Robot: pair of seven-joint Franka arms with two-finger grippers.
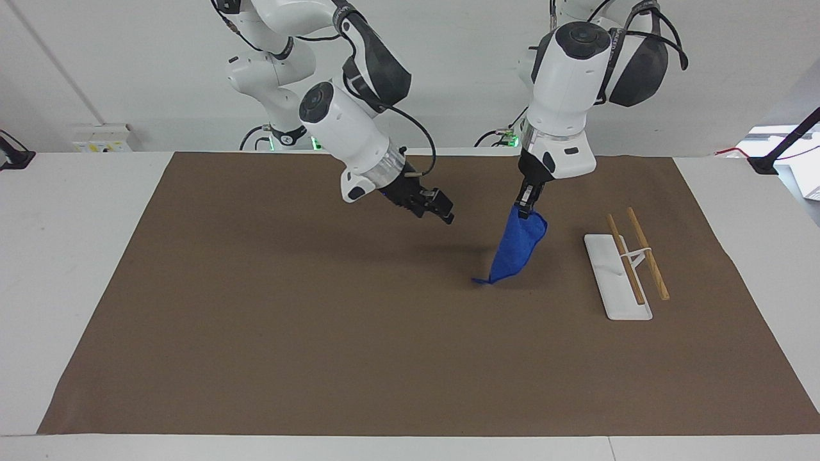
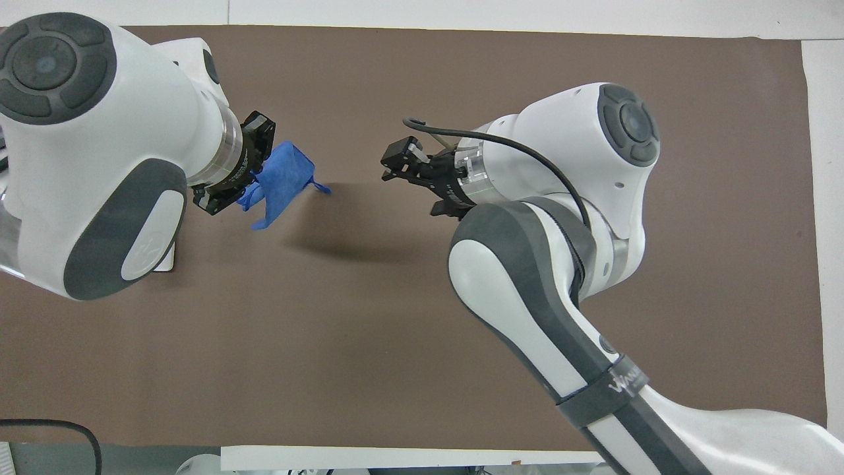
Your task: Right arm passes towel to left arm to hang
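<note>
The blue towel [image 1: 516, 246] hangs down from my left gripper [image 1: 526, 206], which is shut on its top corner above the brown mat, beside the white rack [image 1: 618, 276]. The towel's loop trails at its low tip. In the overhead view the towel [image 2: 282, 179] shows bunched at the left gripper [image 2: 245, 173]. My right gripper [image 1: 441, 212] is open and empty, raised over the middle of the mat, apart from the towel. It also shows in the overhead view [image 2: 397, 160].
The rack has a white base and two wooden rails [image 1: 647, 253] and stands toward the left arm's end of the table. A brown mat [image 1: 320, 352] covers most of the white table. In the overhead view the left arm hides most of the rack.
</note>
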